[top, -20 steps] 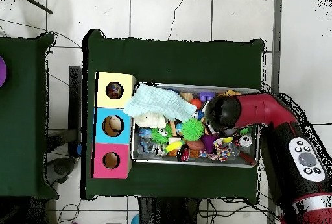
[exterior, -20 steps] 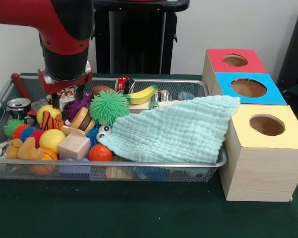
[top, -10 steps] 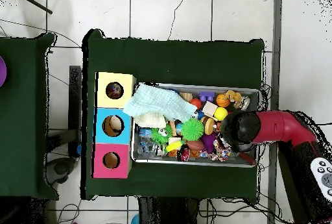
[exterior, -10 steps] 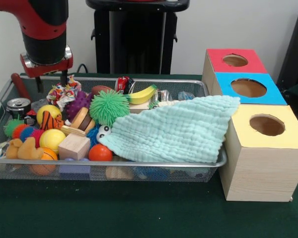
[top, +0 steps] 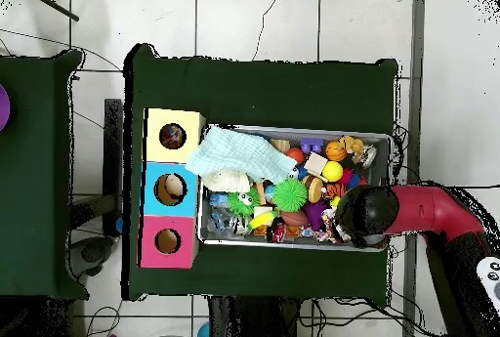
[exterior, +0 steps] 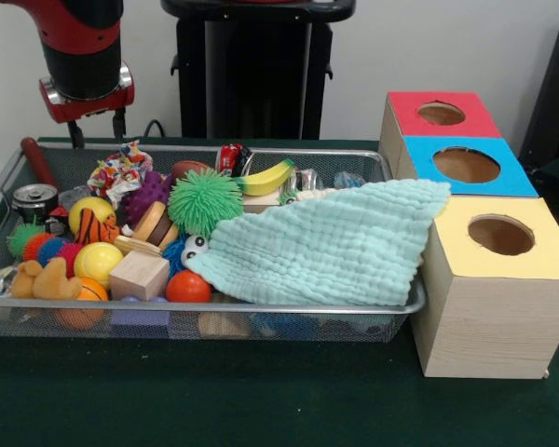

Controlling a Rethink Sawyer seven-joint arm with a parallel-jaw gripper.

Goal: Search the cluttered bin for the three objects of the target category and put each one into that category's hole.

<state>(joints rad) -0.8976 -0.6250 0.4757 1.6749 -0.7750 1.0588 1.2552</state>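
My gripper (exterior: 96,136) hangs open and empty above the far left corner of the wire mesh bin (exterior: 261,305), its two thin fingers (exterior: 118,124) apart and clear of the toys. In the overhead view the arm's head (top: 363,216) covers the bin's lower right corner. The bin holds a banana (exterior: 267,177), a green spiky ball (exterior: 203,201), a purple spiky ball (exterior: 145,196), a crumpled candy wrapper (exterior: 116,171), a wooden block (exterior: 139,274), a yellow ball (exterior: 97,262) and an orange ball (exterior: 187,287). A mint cloth (exterior: 331,244) hides the bin's right half.
Three boxes with round holes stand right of the bin: red (exterior: 410,104), blue (exterior: 517,182), yellow (exterior: 475,265). A soda can (exterior: 34,198) and a tan plush duck (exterior: 39,279) lie at the bin's left end. The cloth's corner rests against the yellow box.
The arm has lifted out of the toys and drawn back toward the bin's far left corner, with nothing in the gripper. The candy wrapper it covered now shows.
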